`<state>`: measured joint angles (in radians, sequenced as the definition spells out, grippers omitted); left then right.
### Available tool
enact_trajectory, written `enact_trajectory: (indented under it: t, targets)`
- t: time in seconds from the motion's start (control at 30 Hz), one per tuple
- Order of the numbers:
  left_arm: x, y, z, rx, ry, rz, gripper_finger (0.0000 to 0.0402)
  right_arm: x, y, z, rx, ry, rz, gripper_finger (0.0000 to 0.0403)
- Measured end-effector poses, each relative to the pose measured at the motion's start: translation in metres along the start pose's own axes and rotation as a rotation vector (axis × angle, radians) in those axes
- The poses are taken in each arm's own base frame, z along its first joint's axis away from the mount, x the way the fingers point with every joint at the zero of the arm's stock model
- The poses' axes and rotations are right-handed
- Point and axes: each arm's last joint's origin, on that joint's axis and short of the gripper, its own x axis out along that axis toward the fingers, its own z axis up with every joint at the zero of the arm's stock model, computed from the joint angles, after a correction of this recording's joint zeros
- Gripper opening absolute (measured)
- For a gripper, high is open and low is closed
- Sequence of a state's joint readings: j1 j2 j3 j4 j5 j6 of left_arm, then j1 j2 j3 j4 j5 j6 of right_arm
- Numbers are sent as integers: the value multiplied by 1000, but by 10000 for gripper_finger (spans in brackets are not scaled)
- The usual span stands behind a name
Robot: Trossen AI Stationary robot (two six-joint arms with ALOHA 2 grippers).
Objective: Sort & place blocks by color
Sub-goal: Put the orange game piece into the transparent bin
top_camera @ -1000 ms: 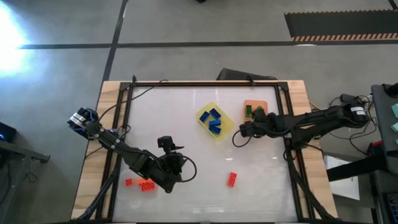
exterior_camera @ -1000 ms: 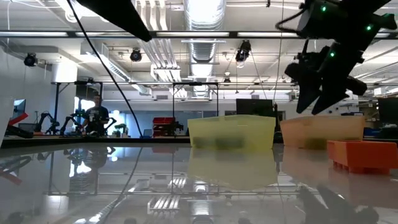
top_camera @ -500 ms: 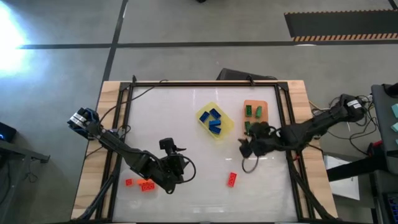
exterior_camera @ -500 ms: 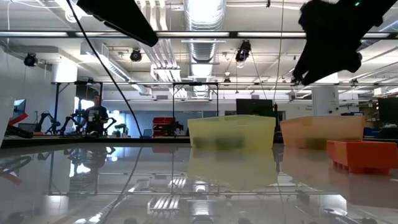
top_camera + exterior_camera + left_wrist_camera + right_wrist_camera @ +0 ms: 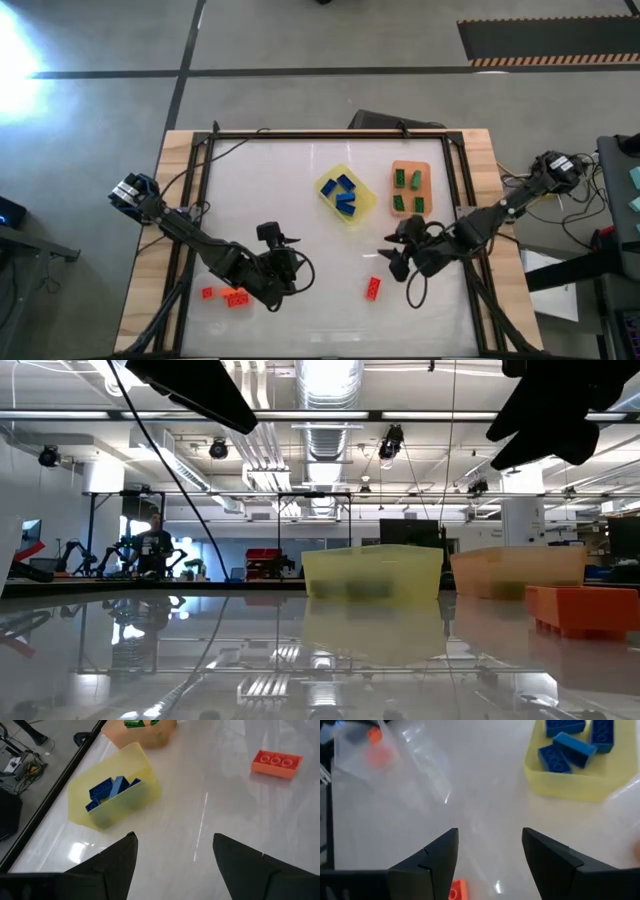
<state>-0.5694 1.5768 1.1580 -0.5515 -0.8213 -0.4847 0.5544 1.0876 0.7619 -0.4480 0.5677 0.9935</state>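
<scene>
Several blue blocks point(image 5: 344, 193) lie in the yellow tray point(image 5: 362, 208). Several green blocks point(image 5: 410, 189) lie in the orange tray point(image 5: 409, 165). One red-orange block point(image 5: 373, 288) lies flat on the table toward the near edge, and three more point(image 5: 227, 296) lie at the near left. My right gripper point(image 5: 395, 262) hangs open just up-table and right of the single red-orange block point(image 5: 457, 890), holding nothing. My left gripper point(image 5: 278, 262) hovers open over the near-left part of the table, facing the yellow tray point(image 5: 112, 795) and the red-orange block point(image 5: 276, 761).
A clear tray point(image 5: 375, 750) with red-orange pieces shows blurred in the right wrist view. A dark frame point(image 5: 330, 134) runs around the white table top. The two trays stand close together at the far right of centre. Bare table lies between my two grippers.
My right gripper has swung away from the orange tray toward the table's near edge and turned about, ending close to the single red-orange block. With the arm gone, the green blocks in the orange tray show in full.
</scene>
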Motion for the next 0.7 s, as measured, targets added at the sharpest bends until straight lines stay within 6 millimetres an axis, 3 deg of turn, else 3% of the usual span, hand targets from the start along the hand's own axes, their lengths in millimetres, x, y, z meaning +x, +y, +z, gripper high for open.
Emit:
enact_trajectory:
  t: [0.2,0.37,0.7]
  targets:
    - [0,0,0,0,0,0,242,16,13,-8,-105,99,16,209]
    - [0,0,0,1,1,0,242,33,27,-23,-472,318,156,210]
    - [0,0,0,2,2,1,242,68,52,-38,-844,456,145,251]
